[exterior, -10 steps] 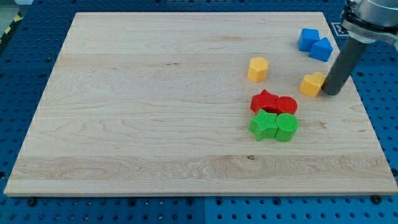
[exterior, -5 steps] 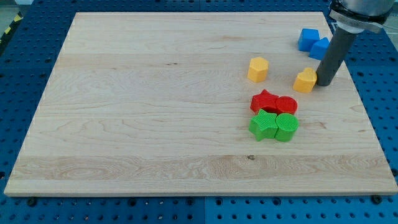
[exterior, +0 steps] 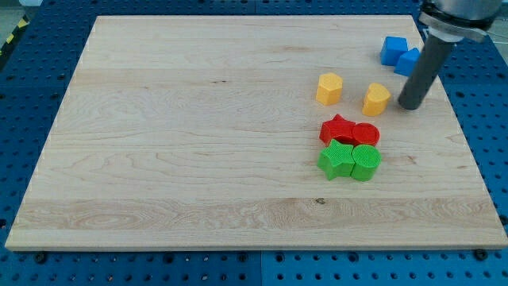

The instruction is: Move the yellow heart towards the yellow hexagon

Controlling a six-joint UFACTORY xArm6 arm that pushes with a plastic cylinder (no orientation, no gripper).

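Rod end, my tip [exterior: 410, 106], stands just to the view's right of the yellow heart [exterior: 376, 98], apart from it; the yellow hexagon [exterior: 329, 88] sits near the heart's left on the surface [exterior: 182, 135].

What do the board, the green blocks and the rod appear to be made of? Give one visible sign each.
Board: pale wood, matt, with grain lines and small knots.
Green blocks: probably plastic, ridged surfaces suggesting 3D printing.
Rod: dark and smooth, with a dull sheen; metal or plastic, unclear. My tip rests right of the yellow heart.

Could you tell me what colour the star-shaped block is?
Red star-shaped block; it shows in the camera view.
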